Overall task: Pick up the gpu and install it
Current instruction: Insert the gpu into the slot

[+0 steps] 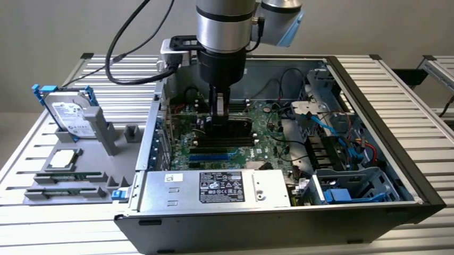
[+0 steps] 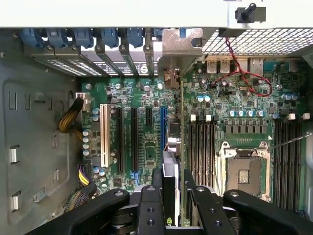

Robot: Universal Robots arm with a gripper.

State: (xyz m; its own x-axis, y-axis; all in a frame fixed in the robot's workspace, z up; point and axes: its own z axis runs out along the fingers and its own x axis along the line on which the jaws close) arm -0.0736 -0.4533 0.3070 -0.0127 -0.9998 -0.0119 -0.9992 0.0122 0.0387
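Far out at nine o'clock in the exterior view, on the slatted worktop (image 1: 42, 223): a grey holder (image 1: 99, 127) carrying an upright silver hard drive (image 1: 71, 114) with blue rails, plus a processor chip (image 1: 62, 158) and narrow green memory sticks (image 1: 69, 177) lying flat toward seven o'clock. Next, across the centre, an open computer case (image 1: 397, 159) on its side, motherboard (image 1: 266, 133) facing up, boxed power supply (image 1: 212, 187) along the six o'clock edge. Reaching down from twelve o'clock into the case, the arm (image 1: 223, 26) with its black hand (image 1: 221, 112). Closed narrowly on the gpu (image 2: 177, 142), with fingers (image 2: 190, 188) pressed on both faces in the wrist view. Held upright and edge-on over the motherboard, silvery end bracket toward the case's rear slot covers, just beside the blue slot (image 2: 163, 129) and the memory sockets. Cannot tell whether seated in a slot or just above one. Toward three o'clock in the exterior view, blue cables (image 1: 333, 125) and a drive cage (image 1: 354, 183).
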